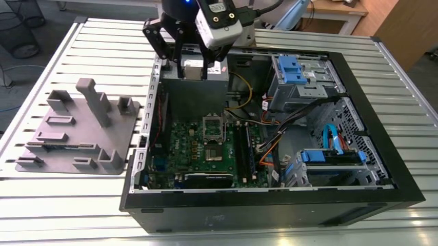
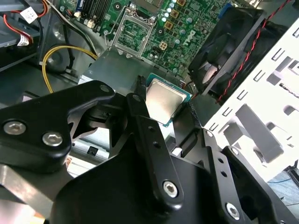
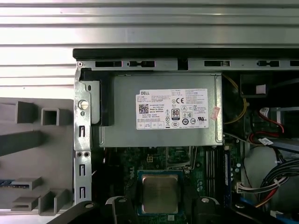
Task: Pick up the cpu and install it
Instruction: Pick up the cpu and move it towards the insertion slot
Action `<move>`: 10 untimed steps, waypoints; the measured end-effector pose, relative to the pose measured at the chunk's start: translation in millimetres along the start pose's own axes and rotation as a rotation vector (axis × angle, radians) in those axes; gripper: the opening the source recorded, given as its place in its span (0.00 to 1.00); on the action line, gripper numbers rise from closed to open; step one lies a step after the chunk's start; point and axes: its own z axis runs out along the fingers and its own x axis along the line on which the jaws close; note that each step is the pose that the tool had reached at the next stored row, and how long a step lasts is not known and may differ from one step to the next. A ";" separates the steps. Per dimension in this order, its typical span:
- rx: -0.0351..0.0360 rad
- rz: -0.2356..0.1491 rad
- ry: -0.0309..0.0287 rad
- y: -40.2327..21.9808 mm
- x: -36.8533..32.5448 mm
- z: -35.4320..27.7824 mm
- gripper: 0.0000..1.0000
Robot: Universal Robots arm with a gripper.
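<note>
1. The jaws are closed on the cpu, pinching two opposite edges, with its shiny top facing back toward the wrist.
2. Directly beneath the jaws is the grey power supply. The open socket lies lower and off to one side, on the green board.
3. The grip looks thin, so travel gently and hold the chip level.
4. Square its sides to the socket frame while above it, then lower straight down without sliding; the pins probably bend easily.
5. Stay clear of the yellow cable and the fan flanking the jaws.
</note>
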 end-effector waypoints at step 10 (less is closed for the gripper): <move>0.0000 0.000 0.0000 -9.2 -0.2 4.4 0.47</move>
